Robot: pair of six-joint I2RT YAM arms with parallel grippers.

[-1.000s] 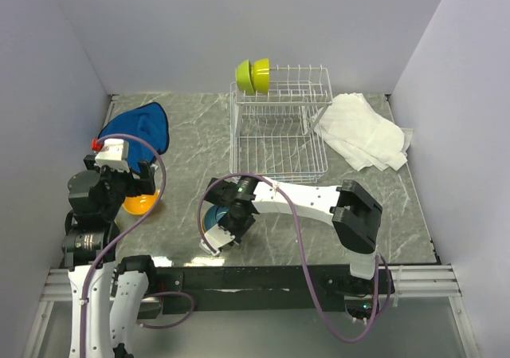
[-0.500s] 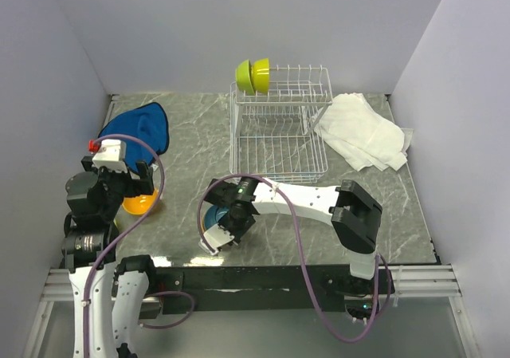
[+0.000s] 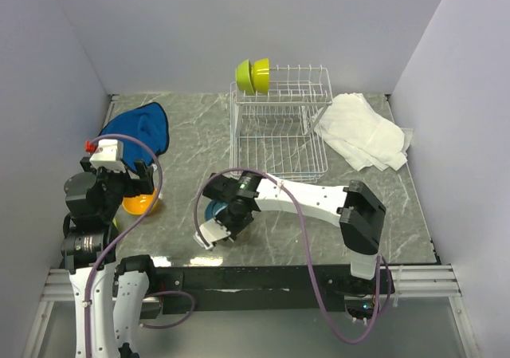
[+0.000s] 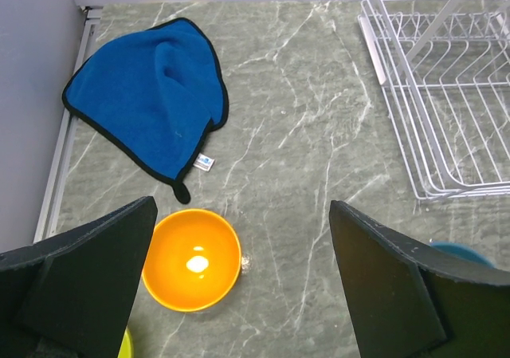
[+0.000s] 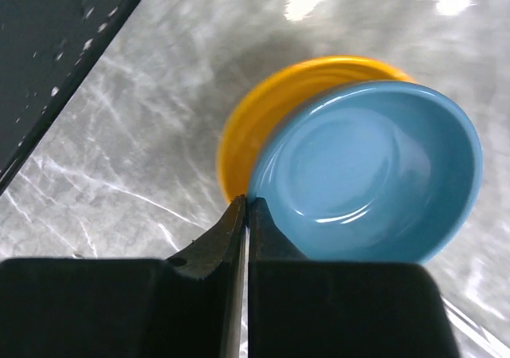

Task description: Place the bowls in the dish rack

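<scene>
Your rack (image 3: 275, 147) sits far and right of both grippers, well apart from either. Two lime bowls (image 3: 253, 75) stand on edge at its far left corner. Your right gripper (image 5: 247, 206) is pinched shut on the blue bowl (image 5: 374, 167), with the rim caught right at the fingertips, near the middle of the table's near edge. The orange bowl (image 4: 191, 260) sits off to the left, apart from the blue one. It shows below your left gripper (image 4: 242, 205), whose jaws are spread wide with nothing in them.

Versus a second ago, the right jaws have gone from a small gap to closed on that rim. The left arm has barely moved.

The table (image 3: 191, 159) is grey-green marble look, boxed in by plain pale walls (image 3: 239, 23) on the left, far and right sides. A blue cloth (image 4: 151, 87) lies far left. A white cloth (image 3: 362, 131) lies just right of the rack.
</scene>
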